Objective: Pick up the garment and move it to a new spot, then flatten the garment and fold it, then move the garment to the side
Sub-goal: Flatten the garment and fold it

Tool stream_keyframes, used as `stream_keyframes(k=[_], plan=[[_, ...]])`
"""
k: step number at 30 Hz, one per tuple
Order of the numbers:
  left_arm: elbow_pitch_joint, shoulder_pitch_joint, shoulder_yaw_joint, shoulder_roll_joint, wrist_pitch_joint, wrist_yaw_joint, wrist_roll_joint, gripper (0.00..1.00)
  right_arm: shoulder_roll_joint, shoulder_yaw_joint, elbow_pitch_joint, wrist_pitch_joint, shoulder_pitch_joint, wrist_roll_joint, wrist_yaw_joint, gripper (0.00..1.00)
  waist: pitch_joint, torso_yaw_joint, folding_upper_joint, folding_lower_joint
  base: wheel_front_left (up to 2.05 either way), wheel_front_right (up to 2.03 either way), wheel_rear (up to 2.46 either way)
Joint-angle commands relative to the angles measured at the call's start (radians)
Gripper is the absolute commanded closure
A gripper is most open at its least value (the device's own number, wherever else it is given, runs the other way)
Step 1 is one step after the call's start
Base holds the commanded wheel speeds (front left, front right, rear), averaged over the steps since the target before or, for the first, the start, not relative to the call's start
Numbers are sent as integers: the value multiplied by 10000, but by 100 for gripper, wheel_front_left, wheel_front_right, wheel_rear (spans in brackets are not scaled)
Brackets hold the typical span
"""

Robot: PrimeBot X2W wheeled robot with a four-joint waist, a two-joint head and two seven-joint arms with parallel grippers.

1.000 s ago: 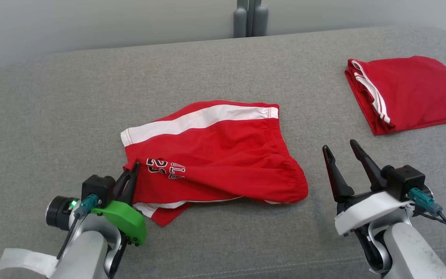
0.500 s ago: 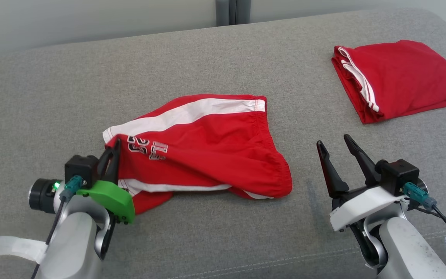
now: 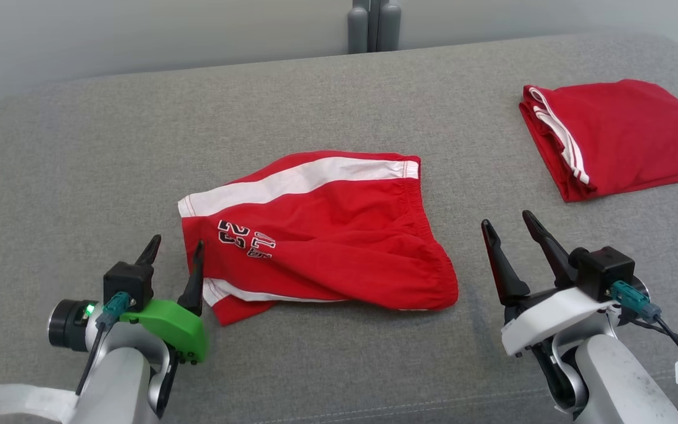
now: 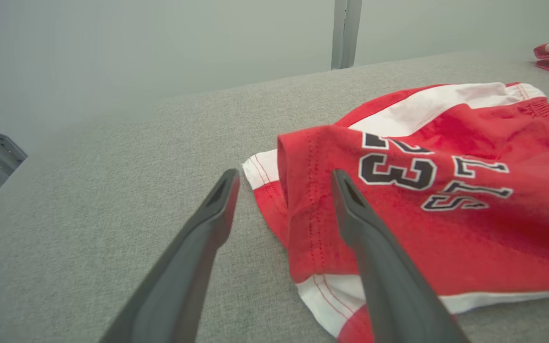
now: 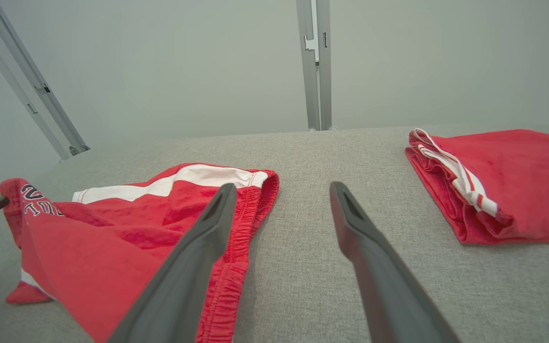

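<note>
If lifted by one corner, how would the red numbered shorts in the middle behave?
Probably floppy: the red shorts lie rumpled, one corner tucked under. Likely light, thin cloth that would hang from a pinch. Pushed over the grey cushion, they would probably bunch, not slide.

Most likely a robot test lab: wide bench (image 3: 315, 94) padded in plain grey fabric, bare pale wall (image 3: 139, 35) directly behind, upright grey metal frame post (image 5: 316, 62) and slanted metal strut (image 5: 31, 85) against that wall.
</note>
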Motion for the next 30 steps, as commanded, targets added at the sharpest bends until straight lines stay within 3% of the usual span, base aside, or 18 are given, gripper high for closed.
stream_keyframes(k=[1,16,24,30], plan=[[-191,275,195,-79,6,4,80,0,-43,-30,41,-31,142,31,-1,0,-141,193,0,0,0,0,0],[-3654,2675,1337,-713,6,189,517,0,-580,781,143,1185,890,1052,-2,0,-584,969,0,0,0,0,0],[-4586,3451,1418,-954,7,177,529,0,-776,1107,554,1973,1180,1650,-1,0,-761,1258,0,0,0,0,0],[-4928,3691,1454,-1026,7,286,504,0,-852,1251,1124,1916,922,1611,-1,0,-809,1477,0,0,0,0,0]])
